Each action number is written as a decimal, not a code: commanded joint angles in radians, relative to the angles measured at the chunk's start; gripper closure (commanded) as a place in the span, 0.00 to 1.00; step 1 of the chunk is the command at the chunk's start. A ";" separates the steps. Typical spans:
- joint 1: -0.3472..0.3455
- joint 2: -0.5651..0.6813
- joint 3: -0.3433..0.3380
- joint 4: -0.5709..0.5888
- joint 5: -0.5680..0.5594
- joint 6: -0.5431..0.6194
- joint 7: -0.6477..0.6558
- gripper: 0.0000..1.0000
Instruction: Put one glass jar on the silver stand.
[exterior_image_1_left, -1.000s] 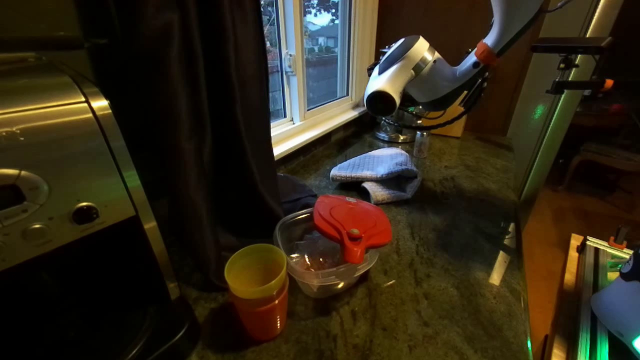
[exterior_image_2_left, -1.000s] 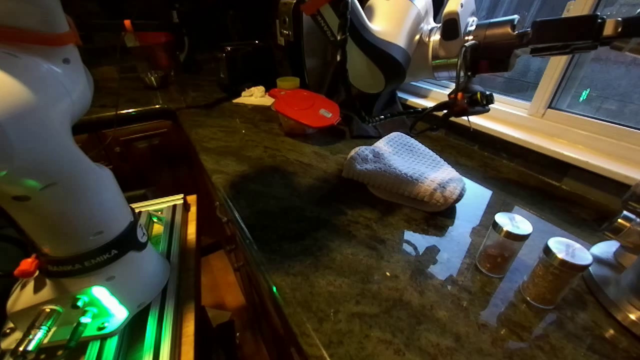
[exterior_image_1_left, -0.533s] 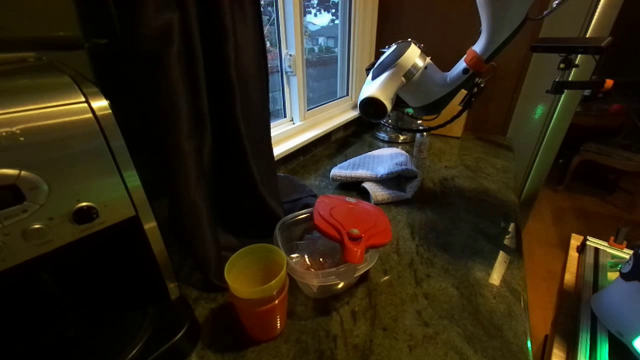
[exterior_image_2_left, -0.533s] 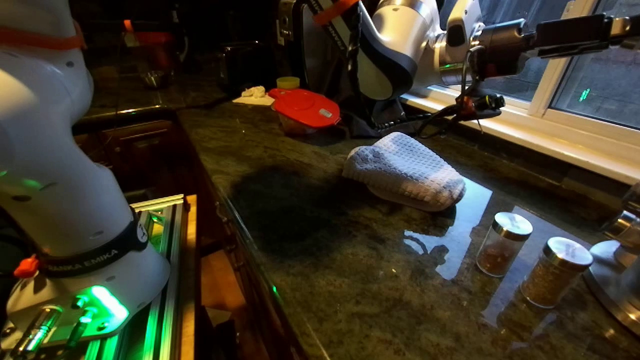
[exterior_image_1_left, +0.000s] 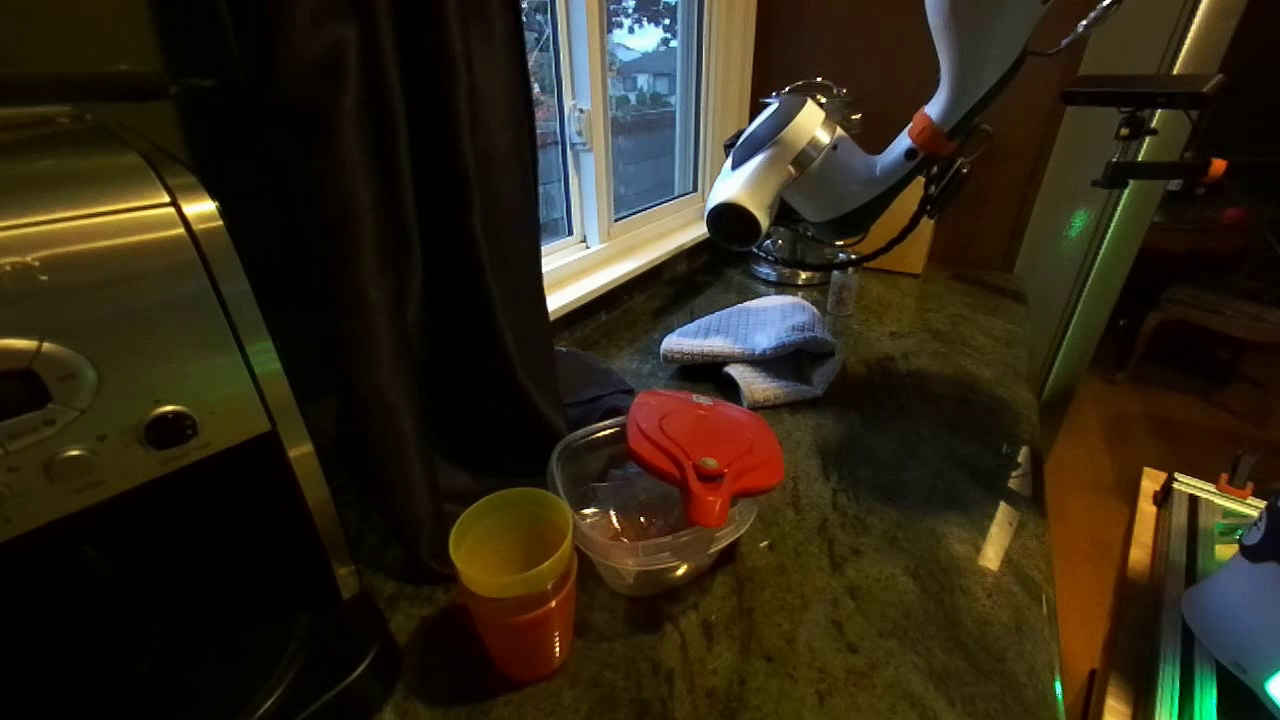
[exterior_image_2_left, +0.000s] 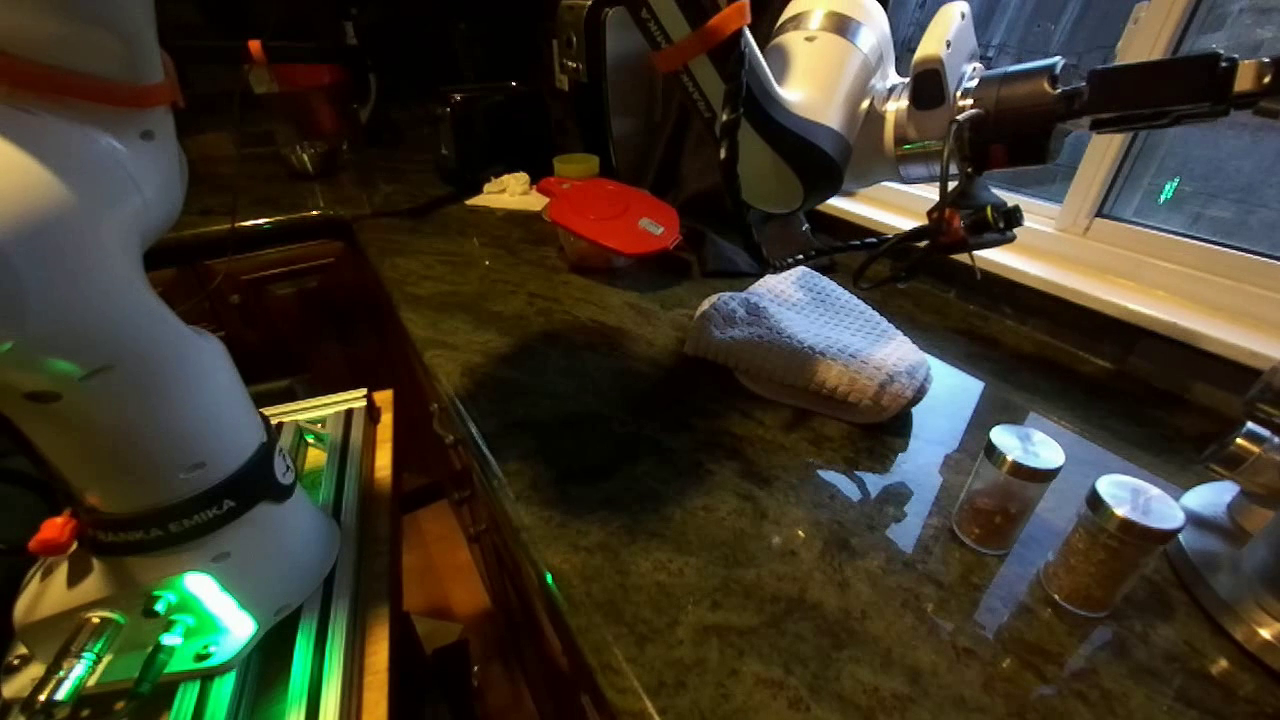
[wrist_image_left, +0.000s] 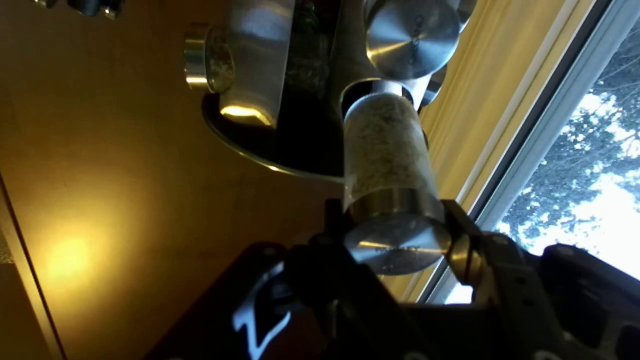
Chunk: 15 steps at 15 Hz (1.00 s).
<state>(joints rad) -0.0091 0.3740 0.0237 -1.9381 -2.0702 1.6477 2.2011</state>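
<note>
Pinching, in the gripper (wrist_image_left: 395, 220), the near, lidded end of the glass jar (wrist_image_left: 387, 145); pointing its long axis, base far, at an opening (wrist_image_left: 356, 94) in the silver stand (wrist_image_left: 257, 65) (entry unclear).

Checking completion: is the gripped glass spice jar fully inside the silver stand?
No, in the wrist view most of the glass spice jar shows outside the silver stand.

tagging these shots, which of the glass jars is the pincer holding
The glass jar with pale contents in the wrist view, clasped at its capped end by the pincer; other jars sit in the silver stand or upright on the counter.
</note>
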 joint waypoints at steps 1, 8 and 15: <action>-0.005 0.039 -0.001 0.044 0.009 -0.034 0.013 0.76; -0.014 0.067 -0.008 0.079 0.010 -0.048 0.012 0.76; -0.025 0.082 -0.005 0.113 0.038 -0.045 -0.008 0.76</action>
<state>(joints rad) -0.0259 0.4406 0.0162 -1.8586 -2.0679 1.6170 2.2010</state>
